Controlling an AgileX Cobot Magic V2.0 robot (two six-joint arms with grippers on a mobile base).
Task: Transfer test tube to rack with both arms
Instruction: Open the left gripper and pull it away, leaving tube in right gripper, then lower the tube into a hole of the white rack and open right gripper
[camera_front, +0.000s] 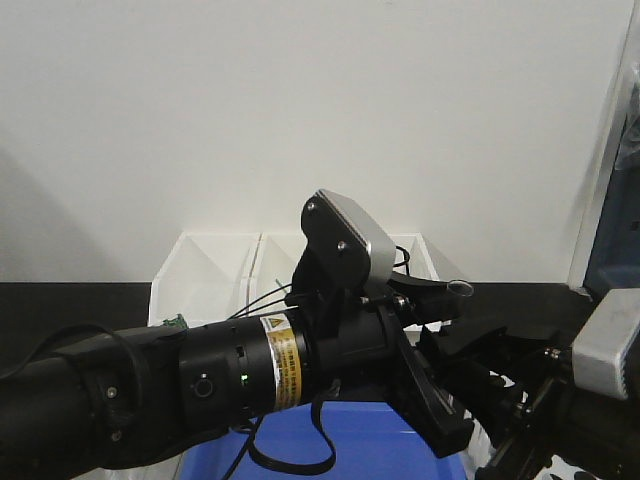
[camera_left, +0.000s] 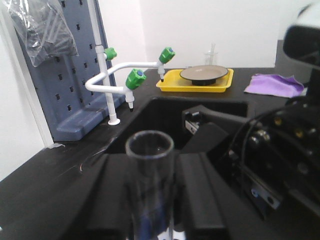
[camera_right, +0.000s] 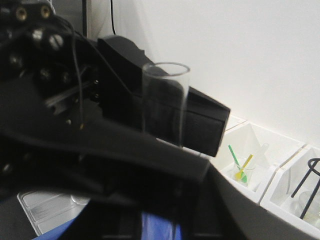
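Left arm (camera_front: 200, 380) fills lower frame of front view, nearest lens. Right gripper (camera_left: 152, 172) clamps test tube (camera_right: 165, 97) upright, rim above fingers. Left gripper close beside, jaws open. Rack unseen. Handover likely: keep right jaws shut while left is open; keep tube vertical.

— What colour is the test tube (camera_left: 149, 167)?
— Clear glass, no markings. The left arm (camera_front: 200, 385) is black, with a yellow label (camera_front: 285, 365) and a light grey box (camera_front: 350, 235).
— And around it?
— Black table (camera_left: 55, 170), yellow tray (camera_left: 195, 89), purple cloth (camera_left: 274, 85), a white tap (camera_left: 107, 82) with green knobs (camera_left: 136, 79). The pegboard (camera_left: 75, 85) is blue-grey, patterned with rows of dark holes.
— The bins (camera_front: 210, 270)?
— White. One holds a green stick (camera_right: 233, 152) and a yellow stick (camera_right: 246, 165).
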